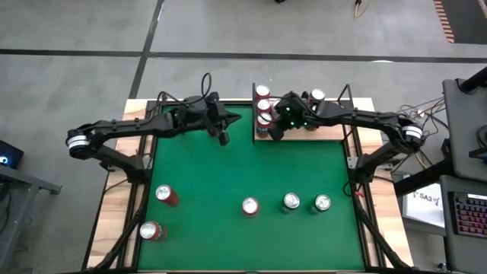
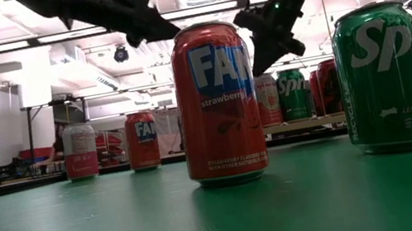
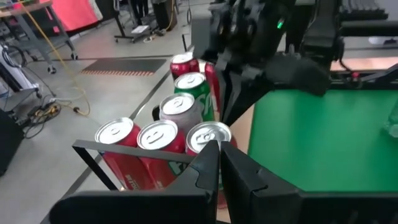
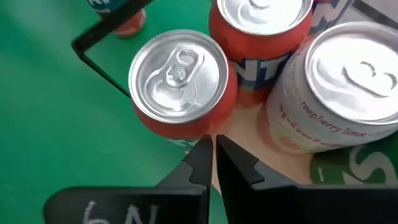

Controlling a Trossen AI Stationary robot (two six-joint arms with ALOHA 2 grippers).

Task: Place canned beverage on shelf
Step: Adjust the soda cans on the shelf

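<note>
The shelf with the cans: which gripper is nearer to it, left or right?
Right. The right gripper hangs at the shelf's front corner, over its cans; the left gripper is beside it, over the green table.

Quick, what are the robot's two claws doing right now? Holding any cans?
Left gripper: shut, holding nothing, beside the pale wooden shelf with black rods.
Right gripper: shut, holding nothing, just above the red cans on that shelf.

My right gripper (image 1: 268,135) is near the shelf's (image 1: 329,134) front-left corner, and my arm covers cans behind it.
</note>
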